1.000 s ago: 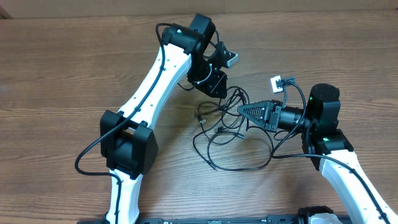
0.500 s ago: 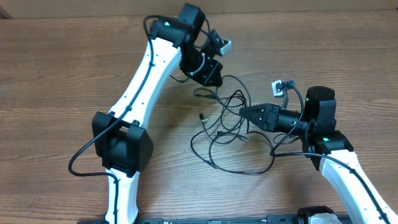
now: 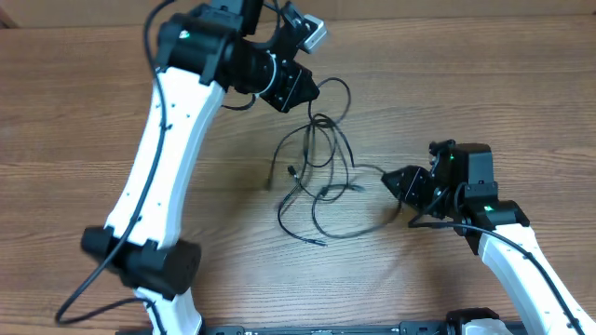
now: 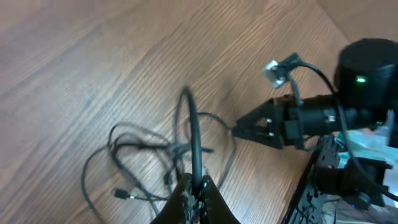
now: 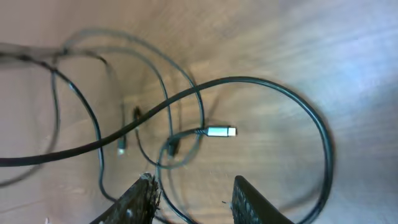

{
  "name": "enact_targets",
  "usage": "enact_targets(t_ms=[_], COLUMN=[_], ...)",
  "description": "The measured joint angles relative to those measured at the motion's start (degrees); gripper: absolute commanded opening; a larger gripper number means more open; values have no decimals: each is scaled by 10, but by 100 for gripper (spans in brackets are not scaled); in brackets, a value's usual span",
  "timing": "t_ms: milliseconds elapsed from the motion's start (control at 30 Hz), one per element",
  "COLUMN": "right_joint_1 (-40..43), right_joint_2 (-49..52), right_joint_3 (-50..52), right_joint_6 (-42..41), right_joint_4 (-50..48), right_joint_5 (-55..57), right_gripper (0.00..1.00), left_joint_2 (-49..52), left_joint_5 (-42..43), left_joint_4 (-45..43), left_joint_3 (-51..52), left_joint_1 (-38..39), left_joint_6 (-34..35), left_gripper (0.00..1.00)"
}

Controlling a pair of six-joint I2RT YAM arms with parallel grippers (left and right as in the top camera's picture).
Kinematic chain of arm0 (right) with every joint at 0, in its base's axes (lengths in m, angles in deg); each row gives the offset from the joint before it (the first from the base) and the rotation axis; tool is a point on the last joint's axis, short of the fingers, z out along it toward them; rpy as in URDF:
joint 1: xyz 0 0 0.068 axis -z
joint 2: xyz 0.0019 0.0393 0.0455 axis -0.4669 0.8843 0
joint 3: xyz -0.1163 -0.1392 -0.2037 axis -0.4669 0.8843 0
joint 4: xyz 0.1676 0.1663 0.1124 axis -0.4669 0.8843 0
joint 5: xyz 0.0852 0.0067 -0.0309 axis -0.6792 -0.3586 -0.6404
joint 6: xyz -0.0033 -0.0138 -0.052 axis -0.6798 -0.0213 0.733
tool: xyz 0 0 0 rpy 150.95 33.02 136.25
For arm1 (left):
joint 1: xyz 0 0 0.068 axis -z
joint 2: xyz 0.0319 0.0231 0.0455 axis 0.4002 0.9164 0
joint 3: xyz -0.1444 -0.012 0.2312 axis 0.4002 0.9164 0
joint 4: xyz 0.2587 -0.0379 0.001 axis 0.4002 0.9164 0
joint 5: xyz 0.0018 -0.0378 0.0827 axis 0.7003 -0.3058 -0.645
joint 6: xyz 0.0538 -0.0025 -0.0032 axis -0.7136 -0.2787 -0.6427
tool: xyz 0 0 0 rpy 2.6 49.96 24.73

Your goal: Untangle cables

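Several thin black cables (image 3: pixel 321 189) lie in a loose tangle on the wooden table (image 3: pixel 74 140). My left gripper (image 3: pixel 309 93) is at the back of the table, shut on one strand that arches loosely down to the tangle. In the left wrist view that strand (image 4: pixel 189 124) rises straight out of the shut fingertips (image 4: pixel 196 186). My right gripper (image 3: pixel 391 181) stands open just right of the tangle. In the right wrist view a silvery-tipped plug (image 5: pixel 221 131) and looping cords (image 5: pixel 186 93) lie ahead of the open gripper (image 5: pixel 193 196). A thin cord passes by the left finger, and nothing is gripped.
The left arm's white links (image 3: pixel 158 158) stretch over the left half of the table. The right arm's base link (image 3: pixel 521 270) is at the lower right. A cardboard wall (image 3: pixel 447 7) runs along the table's back edge.
The left gripper, shut on a strand, has moved back and left, stretching the tangle toward it. The right gripper has opened and come down toward the cords.
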Motion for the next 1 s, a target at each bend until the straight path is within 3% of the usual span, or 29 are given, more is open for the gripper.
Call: enact_targets(t_ms=[200, 500, 733, 1000], right_joint_1=[0, 0, -12, -101], right_joint_2=[0, 0, 0, 0], right_joint_3=[-23, -159, -233, -271], right_joint_6=[40, 144, 207, 229], right_joint_4=[16, 177, 207, 170], right_joint_5=[-16, 55, 40, 8], right_gripper=[38, 42, 42, 42], left_joint_2=[-37, -76, -88, -88], left_joint_5=[0, 1, -3, -113], left_joint_4=[-2, -48, -54, -33], left_joint_3=[0, 0, -2, -2], left_joint_1=[0, 0, 0, 0], left_joint_6=[0, 31, 98, 238], left_gripper=[5, 5, 5, 4])
